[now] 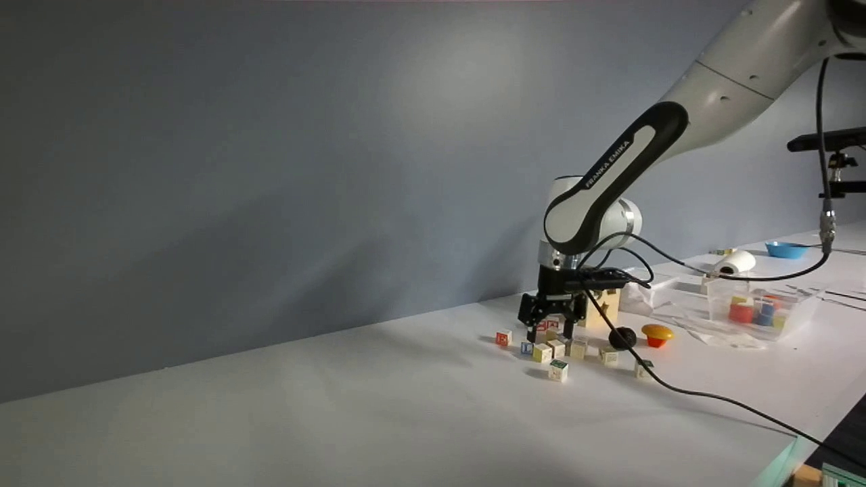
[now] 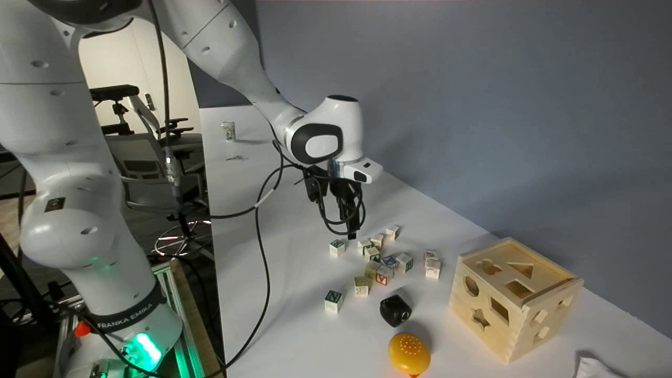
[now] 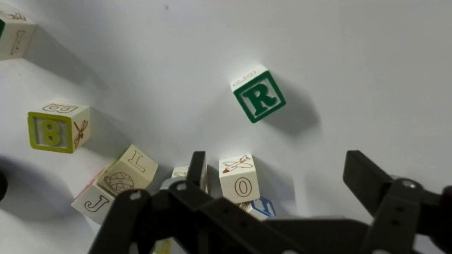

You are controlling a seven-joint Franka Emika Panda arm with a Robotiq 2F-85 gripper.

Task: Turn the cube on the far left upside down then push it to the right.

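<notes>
- Cube with the red face (image 1: 503,337) stands leftmost of all on the bench (image 1: 304,406) in an exterior view; I take it for the task's "far left" one, though those words hang on the viewpoint.
- It lies left of the tool (image 1: 550,333) there, outside both fingers and touching neither; in an exterior view what seems the same cube (image 2: 392,232) sits on the wall side of the fingertips (image 2: 352,235). The wrist view does not show it; the tool's own body probably covers it.
- Next move, as I judge it: shift wallward and to that side, then descend around it. A cube has no long axis, only opposite faces to line up with.
- Fingers are spread wide, nothing pinched.
- Rival reading: the green R cube (image 3: 258,94), which the wrist view shows above the finger gap, not in it.
- Only one arm (image 1: 717,95) works here, so nearness decides nothing.
- Counts: thirteen letter cubes (image 2: 370,269), as far as I can separate them; one wooden shape-sorter box (image 2: 514,299); one black faceted piece (image 2: 395,311); one yellow-domed piece (image 2: 409,353); one blue bowl (image 1: 785,251); one white roll (image 1: 735,262).
</notes>
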